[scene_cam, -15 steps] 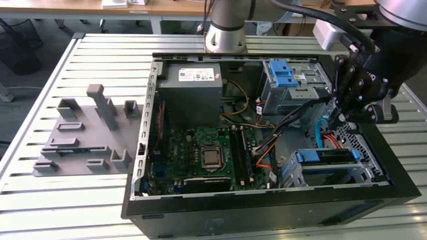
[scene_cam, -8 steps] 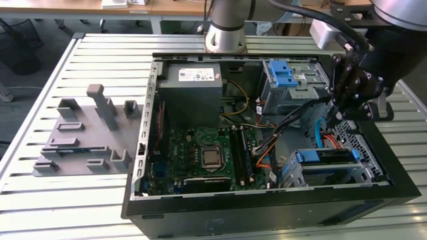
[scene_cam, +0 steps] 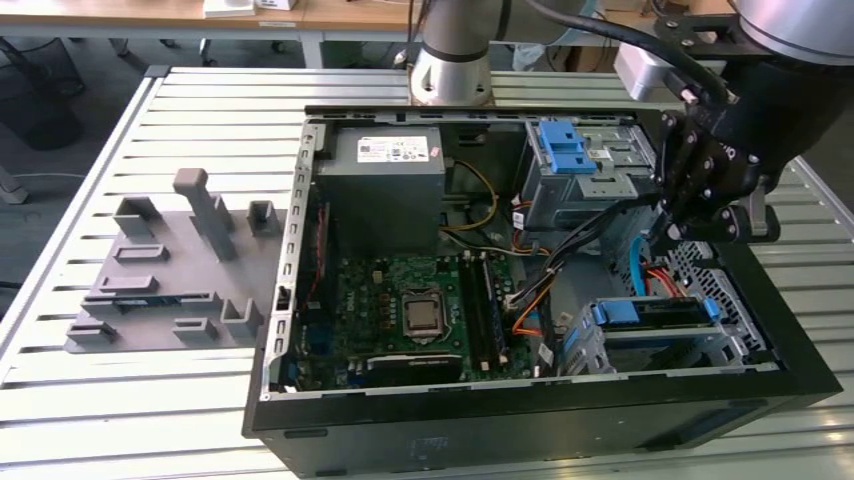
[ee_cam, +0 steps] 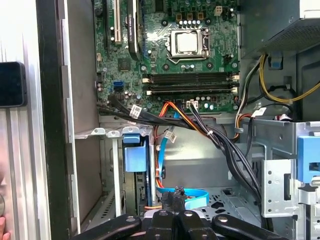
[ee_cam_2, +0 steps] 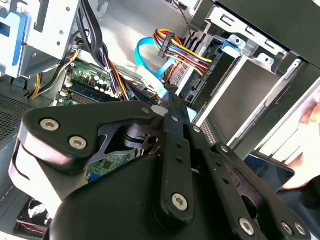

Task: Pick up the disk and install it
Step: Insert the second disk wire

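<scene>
disk looked already seated in its bay; my arm hung over the open case.

from the exterior view i judged the disk point(scene_cam: 654, 312), blue frame around it, to be sitting in the lower drive cage point(scene_cam: 727, 345) near the case's point(scene_cam: 534, 420) front corner, so the install seemed mostly done. my gripper point(scene_cam: 694, 215) hovered above that corner, apart from the disk, with cables point(scene_cam: 587, 240) beside it. i could not tell how wide the tool stood, nor whether the disk was fully latched.
</scene>
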{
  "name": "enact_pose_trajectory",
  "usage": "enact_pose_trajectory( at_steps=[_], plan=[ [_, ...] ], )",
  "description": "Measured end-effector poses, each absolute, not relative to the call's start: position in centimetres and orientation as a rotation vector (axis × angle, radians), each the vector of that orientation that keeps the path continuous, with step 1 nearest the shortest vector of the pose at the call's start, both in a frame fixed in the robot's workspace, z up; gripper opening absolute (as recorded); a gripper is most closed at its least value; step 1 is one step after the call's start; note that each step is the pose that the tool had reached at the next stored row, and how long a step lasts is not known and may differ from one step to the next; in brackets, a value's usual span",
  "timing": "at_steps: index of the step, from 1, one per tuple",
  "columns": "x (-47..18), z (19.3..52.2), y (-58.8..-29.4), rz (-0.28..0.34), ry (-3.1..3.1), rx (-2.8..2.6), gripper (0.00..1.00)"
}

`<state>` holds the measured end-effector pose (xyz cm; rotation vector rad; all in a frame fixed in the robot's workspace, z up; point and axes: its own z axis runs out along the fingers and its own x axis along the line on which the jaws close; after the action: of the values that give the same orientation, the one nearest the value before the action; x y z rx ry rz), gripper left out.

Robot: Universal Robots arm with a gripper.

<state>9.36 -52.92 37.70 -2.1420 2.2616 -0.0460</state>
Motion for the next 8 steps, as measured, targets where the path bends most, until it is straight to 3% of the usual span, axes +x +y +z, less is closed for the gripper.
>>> enact_pose_trajectory(
  at_steps=[8],
  plan=[
    [9.2, 39.0, -52.9, -0.05, 2.259, -2.14, 0.11]
  ],
)
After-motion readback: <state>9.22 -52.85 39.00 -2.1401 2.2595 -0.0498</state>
